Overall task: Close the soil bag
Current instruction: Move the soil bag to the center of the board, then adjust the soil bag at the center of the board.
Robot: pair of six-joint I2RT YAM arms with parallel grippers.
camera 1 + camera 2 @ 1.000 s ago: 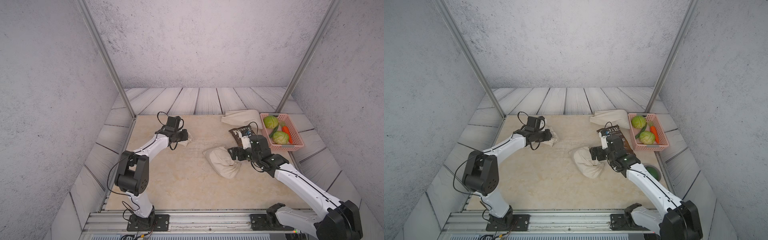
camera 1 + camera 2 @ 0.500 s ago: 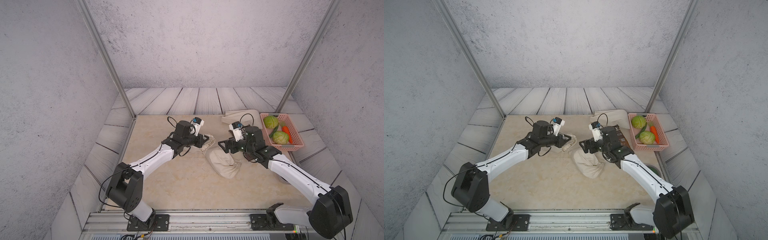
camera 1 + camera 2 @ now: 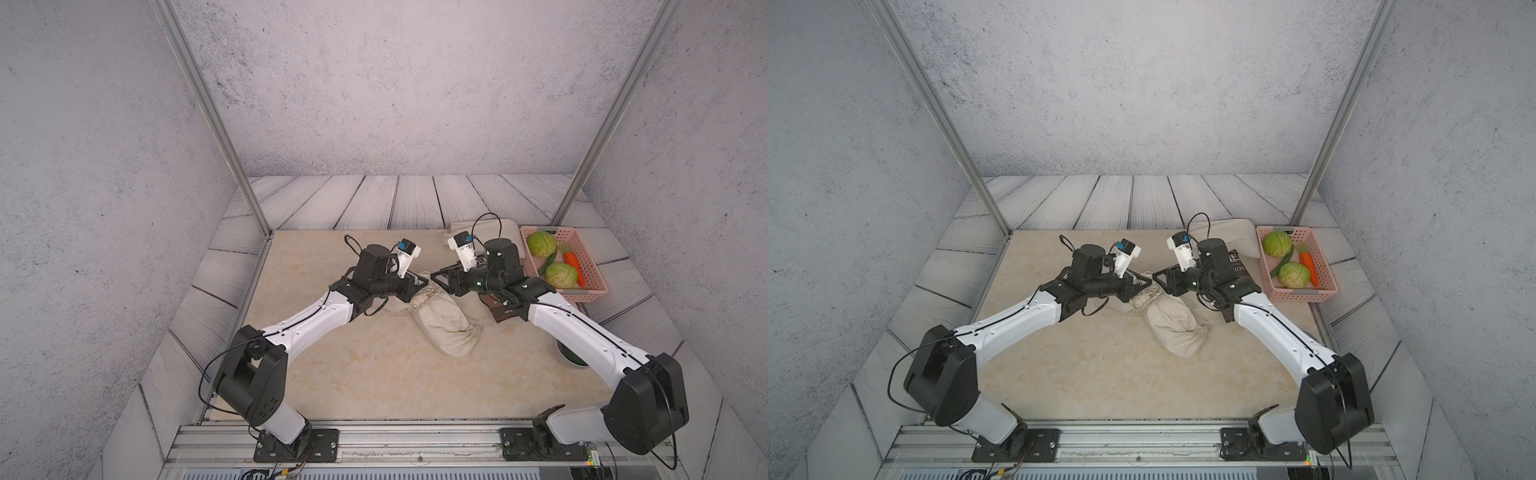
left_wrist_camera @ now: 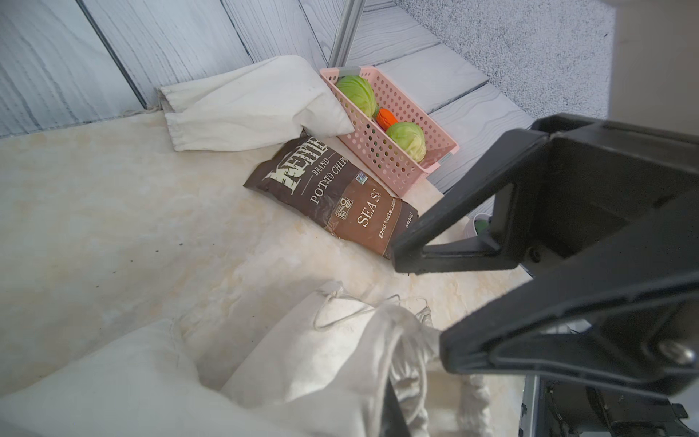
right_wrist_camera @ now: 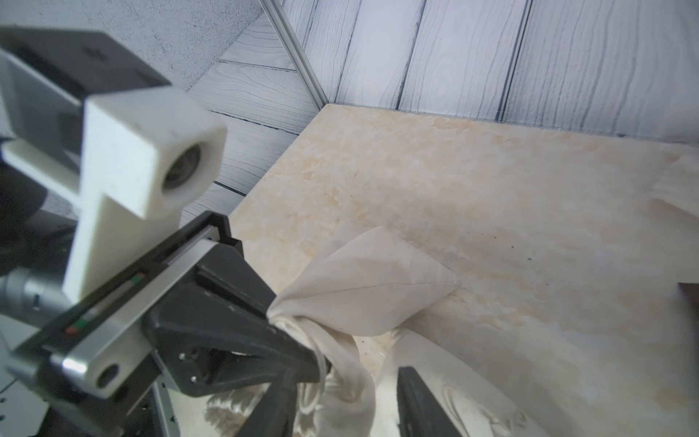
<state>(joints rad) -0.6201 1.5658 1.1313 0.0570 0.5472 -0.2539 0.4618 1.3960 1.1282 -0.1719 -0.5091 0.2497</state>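
Both arms have converged on bag (image 3: 446,324). Left gripper (image 3: 419,289) pinches its gathered neck; right gripper (image 3: 436,279) sits half-spread astride it. Soft, slumping, likely weighty: take cord (image 4: 353,316), not cloth.

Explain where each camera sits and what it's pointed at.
Top views: overhead behind the robot, looking down on table, left arm, right arm, soil bag.
Left wrist: on left arm, facing right fingers, chips bag, basket.
Right wrist: on right arm, facing left fingers pinching bunched cloth; own fingers at the edge.
Shared: basket shows in top views and left wrist.
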